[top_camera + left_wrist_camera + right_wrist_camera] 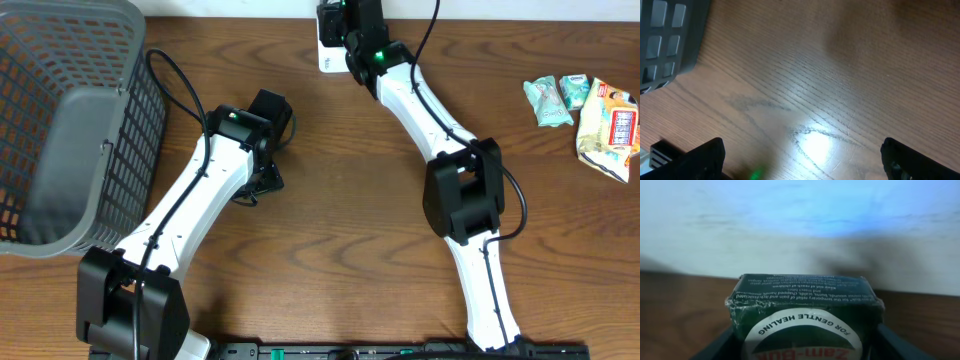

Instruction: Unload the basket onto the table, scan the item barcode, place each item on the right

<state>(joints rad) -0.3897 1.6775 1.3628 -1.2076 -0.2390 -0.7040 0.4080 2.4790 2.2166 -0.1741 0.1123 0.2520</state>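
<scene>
Wooden table (pixel 330 200). At twelve o'clock the right gripper (pixel 807 346) pinches a green box (pixel 805 300), presenting it to the white unit (pixel 328 55), probably the scanner. Left gripper (pixel 802 160) spread, empty, toward nine o'clock.

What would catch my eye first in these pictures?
A green box fills the right wrist view, gripped in the right hand and facing a pale wall. From above, two white arms stretch over a wooden table, with a grey basket at far left and snack packets at far right.
</scene>
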